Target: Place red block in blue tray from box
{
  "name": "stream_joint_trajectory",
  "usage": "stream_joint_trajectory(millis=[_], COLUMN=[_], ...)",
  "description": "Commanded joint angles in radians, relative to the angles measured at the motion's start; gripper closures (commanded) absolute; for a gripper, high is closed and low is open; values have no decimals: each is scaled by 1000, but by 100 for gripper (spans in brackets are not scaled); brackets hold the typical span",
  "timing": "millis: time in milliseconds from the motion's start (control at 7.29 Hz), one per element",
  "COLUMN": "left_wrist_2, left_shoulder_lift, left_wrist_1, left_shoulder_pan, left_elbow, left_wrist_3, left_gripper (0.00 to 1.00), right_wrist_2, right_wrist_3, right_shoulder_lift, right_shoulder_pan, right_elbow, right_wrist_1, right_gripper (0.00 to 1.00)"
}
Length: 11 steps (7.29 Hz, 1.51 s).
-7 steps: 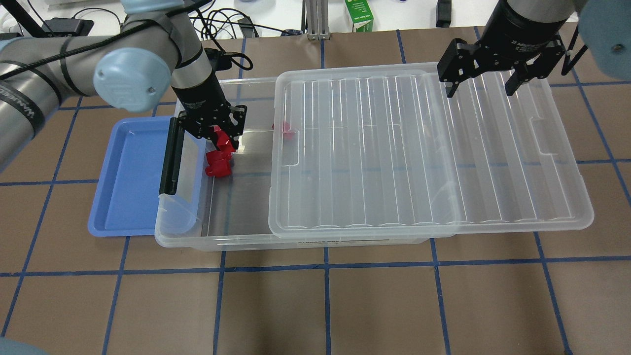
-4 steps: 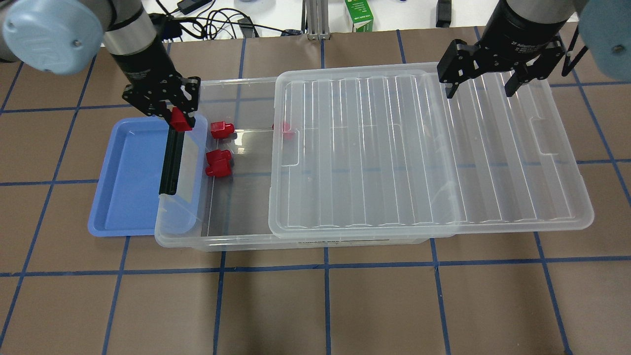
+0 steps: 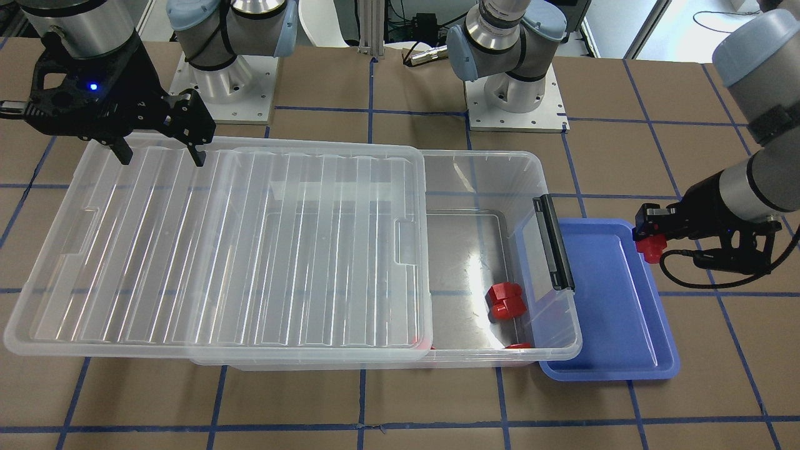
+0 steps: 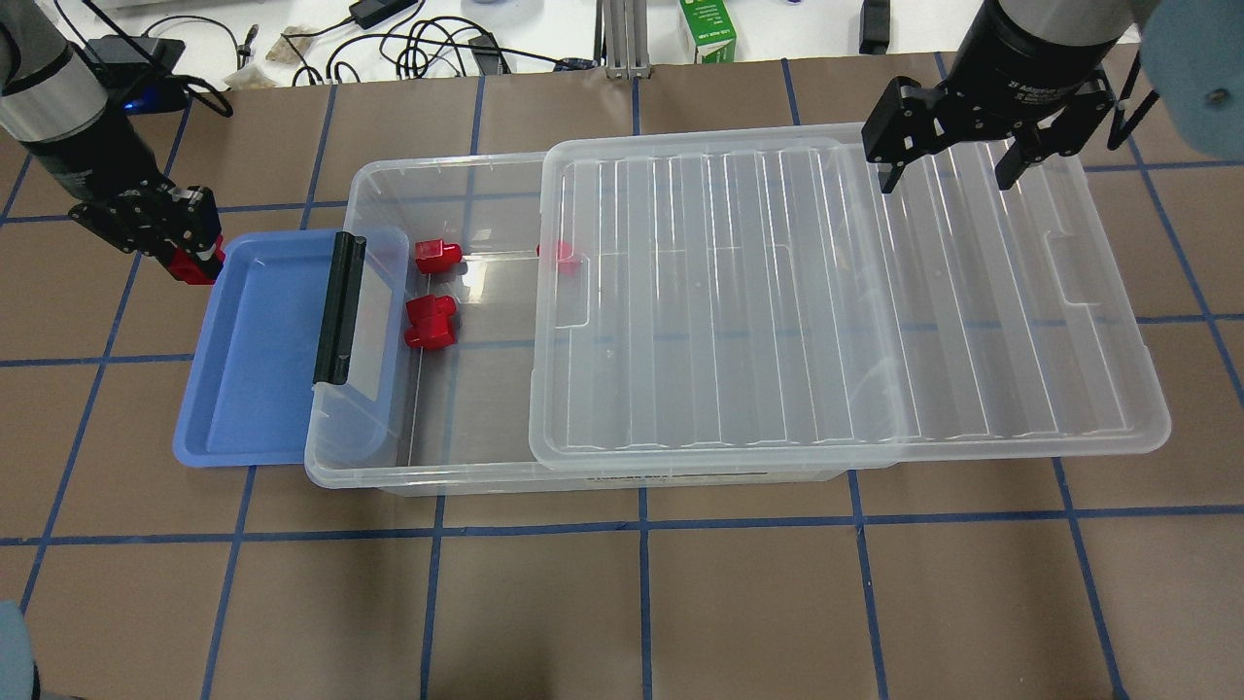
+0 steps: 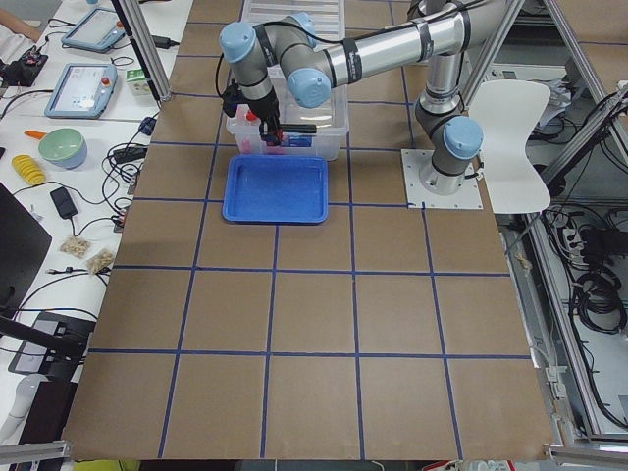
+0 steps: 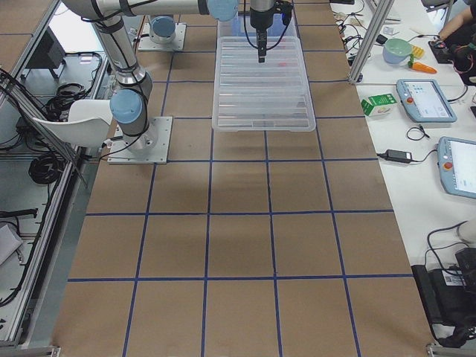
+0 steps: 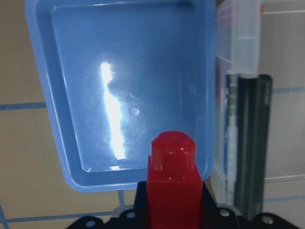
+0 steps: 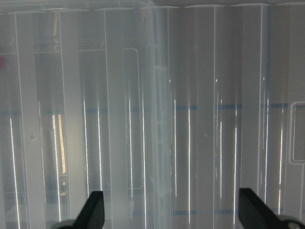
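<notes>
**Red block out of the box, not yet over the tray**

Here's the left gripper, fingers pressed in on the red block, stubby end pointing down; in the wrist view the block fills the bottom centre, pinched firm on both flanks. It hangs at the left of the overhead frame, just off the upper left corner of the blue tray, over brown table rather than blue plastic by my reckoning. So this is the carry step, with the drop to come. Next I'd want the arm brought in over the tray floor, lowered, then the fingers let go; release here and the block likely clips the rim or lands outside. Further out, the box sits touching the tray, black latch bar overlapping it, lid slid off to the right. Other red pieces lie inside. Upper right, the right gripper hovers over the lid, fingers spread wide, holding nothing
</notes>
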Motion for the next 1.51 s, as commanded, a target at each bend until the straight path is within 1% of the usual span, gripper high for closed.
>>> stream_joint_trajectory(millis=[0,137,548,823,960,1097,1234,1371], left_wrist_2=[2,-1,-12,-9,-11,-11,-11,-11], left_shoulder_lift=[-64,-92,-144,-173,-196,-215,-222,-226], left_wrist_1=[179,227,238,270,315,332,336,353], left_shoulder_pan=[31,31,30,30,30,28,25,24], left_elbow=[-90,-114,-162,-170,-171,-170,-168,-168], left_wrist_3=[28,10,-44,-56,-56,-59,-59,-61], left_gripper=[100,100,100,100,100,100,100,79], right_wrist_2=[0,0,0,0,1,3,18,18], right_wrist_3=[0,0,0,-3,-90,-171,-205,-360], right_shoulder_lift=[-2,0,0,2,8,18,21,32], right_shoulder_pan=[0,0,0,0,-24,-113,-227,-309], right_elbow=[0,-2,1,3,2,3,2,15], right_wrist_1=[2,-1,-1,-4,-18,-15,-12,-15], right_gripper=[0,0,0,0,0,0,0,0])
